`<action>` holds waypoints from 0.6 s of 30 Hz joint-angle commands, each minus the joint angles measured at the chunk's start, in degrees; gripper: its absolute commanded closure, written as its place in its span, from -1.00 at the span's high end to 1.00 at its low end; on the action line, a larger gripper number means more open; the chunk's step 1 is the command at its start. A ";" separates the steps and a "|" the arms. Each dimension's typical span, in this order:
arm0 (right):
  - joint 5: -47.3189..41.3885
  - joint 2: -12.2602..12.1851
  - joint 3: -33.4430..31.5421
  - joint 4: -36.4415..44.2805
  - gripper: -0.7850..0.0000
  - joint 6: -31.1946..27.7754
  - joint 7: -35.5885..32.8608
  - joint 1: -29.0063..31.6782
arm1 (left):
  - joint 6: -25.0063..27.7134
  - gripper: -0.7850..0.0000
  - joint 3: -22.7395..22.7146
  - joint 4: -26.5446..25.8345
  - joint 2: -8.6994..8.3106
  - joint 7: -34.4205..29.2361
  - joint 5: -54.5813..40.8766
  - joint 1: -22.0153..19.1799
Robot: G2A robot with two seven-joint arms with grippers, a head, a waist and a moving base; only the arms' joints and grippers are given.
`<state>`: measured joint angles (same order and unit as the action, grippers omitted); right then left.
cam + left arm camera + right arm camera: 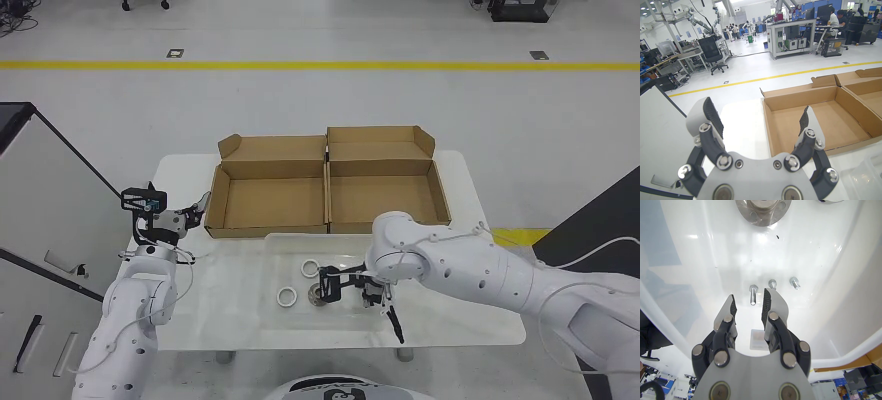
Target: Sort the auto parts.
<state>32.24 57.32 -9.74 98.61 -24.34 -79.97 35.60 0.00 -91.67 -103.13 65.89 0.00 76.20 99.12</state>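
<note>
- Silver steel first: a long bolt [753, 294] lies on the floor of the clear plastic tray [829, 313]. It is just ahead of the gap between the right gripper's [749, 297] jaws, with its threaded end toward them.
- Those jaws stand narrowly apart with nothing between them, low inside the tray.
- A second bolt [772, 283] sits just past the tip of one finger and is partly hidden by it. A third bolt [795, 283] lies near, farther out on that same side.
- Well ahead of the jaws rests a round metal disc [762, 213] with holes in its rim.
- The left gripper [756, 106] hangs over the white table [742, 121], jaws wide and empty.
- Beyond one of its fingers stands an open cardboard box [829, 121], with a second box [868, 94] right beside it on the far side.
</note>
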 commanded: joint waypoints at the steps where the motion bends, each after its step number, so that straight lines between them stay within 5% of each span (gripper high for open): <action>1: 0.03 0.12 0.00 -0.23 -0.23 0.01 -0.01 0.16 | 0.00 1.00 0.00 0.00 0.00 0.00 0.00 0.00; 13: 0.61 0.87 0.00 -1.55 -0.56 0.35 -0.35 0.58 | 0.00 1.00 0.00 0.00 0.00 0.00 0.00 0.00; 16: 0.43 1.04 0.00 -2.08 -0.98 0.36 -0.36 0.69 | 0.00 1.00 0.00 0.00 0.00 0.00 0.00 0.00; 18: 0.36 1.15 0.00 -2.26 -1.00 0.44 -0.44 0.71 | 0.00 1.00 0.00 0.00 0.00 0.00 0.00 0.00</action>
<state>32.65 58.42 -9.74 96.43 -23.98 -80.33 36.30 0.00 -91.67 -103.13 65.89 0.00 76.20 99.12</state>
